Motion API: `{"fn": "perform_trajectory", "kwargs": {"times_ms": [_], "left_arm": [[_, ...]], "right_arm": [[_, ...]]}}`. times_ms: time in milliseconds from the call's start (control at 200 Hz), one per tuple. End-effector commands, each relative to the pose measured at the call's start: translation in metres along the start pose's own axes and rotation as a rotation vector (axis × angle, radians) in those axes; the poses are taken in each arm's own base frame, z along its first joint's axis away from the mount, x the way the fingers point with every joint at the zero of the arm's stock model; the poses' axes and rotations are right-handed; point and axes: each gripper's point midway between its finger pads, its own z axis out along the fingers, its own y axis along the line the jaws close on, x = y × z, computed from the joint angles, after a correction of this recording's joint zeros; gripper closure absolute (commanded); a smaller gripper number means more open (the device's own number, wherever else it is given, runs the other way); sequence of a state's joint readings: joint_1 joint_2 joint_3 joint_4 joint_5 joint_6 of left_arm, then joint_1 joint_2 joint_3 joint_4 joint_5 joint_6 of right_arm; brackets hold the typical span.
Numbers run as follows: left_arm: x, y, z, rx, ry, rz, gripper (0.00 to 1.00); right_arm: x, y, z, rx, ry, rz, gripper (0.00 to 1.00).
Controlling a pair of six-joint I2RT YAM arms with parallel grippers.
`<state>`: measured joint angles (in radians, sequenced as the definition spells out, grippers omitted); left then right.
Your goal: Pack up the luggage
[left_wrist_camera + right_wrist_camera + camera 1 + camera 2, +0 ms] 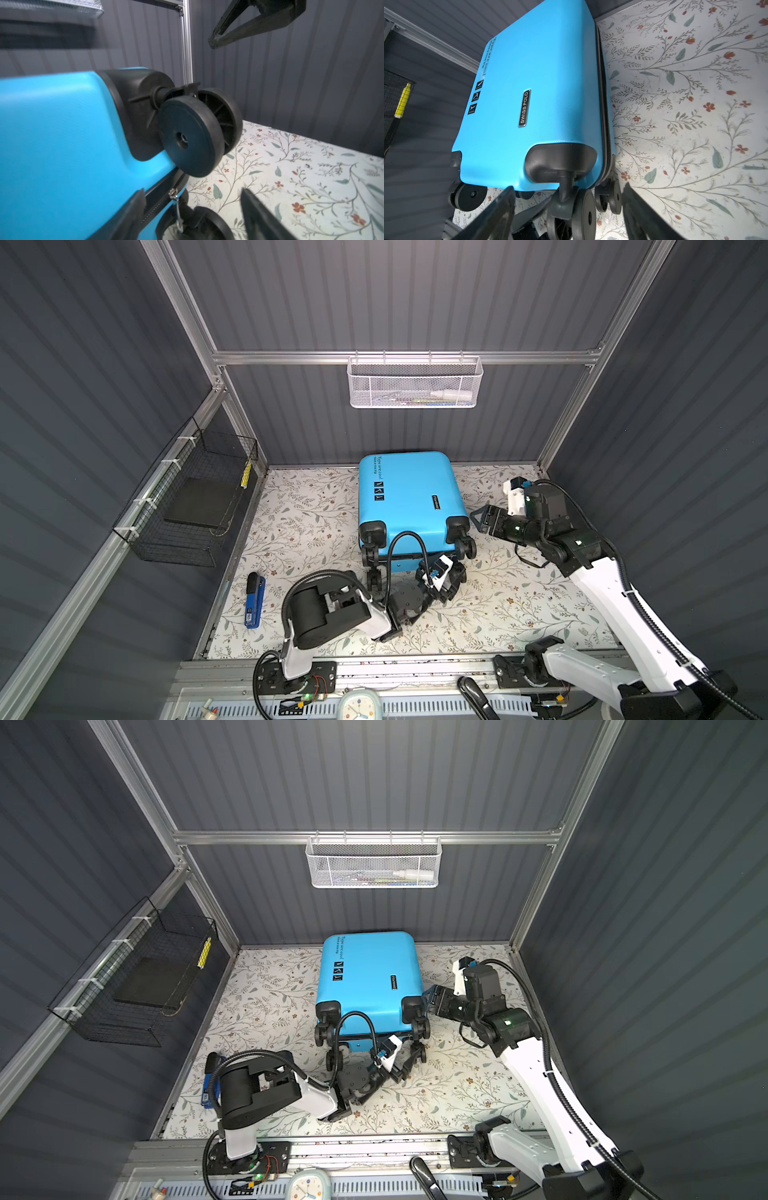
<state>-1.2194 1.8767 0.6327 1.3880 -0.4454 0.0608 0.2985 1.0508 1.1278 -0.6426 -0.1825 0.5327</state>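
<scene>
blue luggage [409, 493] lies shut, long axis toward the back wall [395, 302], wheel end by both my open jaws, left jaws nearest the zipper pull [177, 209].

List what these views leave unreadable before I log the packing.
- Suitcase inside: shut shell hides it, every view.
- White basket contents: mesh blurs them, both top views.
- Clock: cut by the bottom edge, both top views.
- Captions under the shell icons: too small, right wrist view.

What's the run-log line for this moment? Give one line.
luggage closed, lying flat | left jaws open near zipper pull | right jaws open near wheel
</scene>
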Motion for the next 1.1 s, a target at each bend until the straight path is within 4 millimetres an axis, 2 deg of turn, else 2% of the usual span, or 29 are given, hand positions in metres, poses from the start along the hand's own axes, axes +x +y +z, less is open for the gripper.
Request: {"fn": "perform_trajectory", "kwargs": {"times_ms": [0,30,65,195,285,465,535,655,715,725,740,795,835,950,1096], "left_arm": [[-0.011,0.011,-0.009,-0.031,0.034,0.017,0.06],[-0.013,0.012,-0.011,-0.035,0.053,0.024,0.01],[-0.016,0.014,-0.012,-0.041,0.075,0.035,0.0],[-0.037,0.023,-0.017,-0.066,0.12,0.028,0.0],[-0.058,0.036,-0.015,-0.148,0.142,-0.003,0.0],[-0.109,0.059,-0.014,-0.287,0.156,-0.052,0.0],[-0.129,0.065,-0.007,-0.304,0.168,-0.021,0.0],[-0.158,0.076,0.011,-0.301,0.293,-0.025,0.0],[-0.169,0.08,0.02,-0.314,0.327,-0.03,0.0],[-0.164,0.081,0.021,-0.314,0.35,-0.028,0.0],[-0.177,0.082,0.025,-0.311,0.339,-0.047,0.0],[-0.181,0.086,0.032,-0.308,0.396,-0.077,0.0],[-0.18,0.088,0.037,-0.298,0.443,-0.11,0.0],[-0.165,0.087,0.047,-0.263,0.583,-0.184,0.0],[-0.143,0.078,0.051,-0.216,0.697,-0.285,0.0]], "right_arm": [[-0.002,-0.004,-0.013,-0.009,-0.014,0.021,0.12],[-0.002,-0.008,-0.015,-0.002,-0.022,0.023,0.06],[-0.002,-0.012,-0.017,0.012,-0.033,0.029,0.01],[-0.003,-0.031,-0.024,0.069,-0.058,0.073,0.01],[0.001,-0.041,-0.025,0.071,-0.057,0.114,0.01],[0.022,-0.057,-0.011,-0.008,-0.027,0.217,0.01],[0.031,-0.067,-0.004,-0.027,-0.023,0.271,0.07],[0.047,-0.083,0.012,-0.044,-0.004,0.307,0.2],[0.055,-0.09,0.02,-0.045,0.011,0.311,0.26],[0.056,-0.09,0.022,-0.048,0.013,0.309,0.27],[0.058,-0.091,0.024,-0.051,0.019,0.307,0.29],[0.067,-0.094,0.031,-0.057,0.05,0.305,0.36],[0.065,-0.093,0.035,-0.079,0.041,0.286,0.39],[0.072,-0.094,0.047,-0.112,0.07,0.267,0.5],[0.077,-0.098,0.063,-0.137,0.093,0.261,0.62]]}}
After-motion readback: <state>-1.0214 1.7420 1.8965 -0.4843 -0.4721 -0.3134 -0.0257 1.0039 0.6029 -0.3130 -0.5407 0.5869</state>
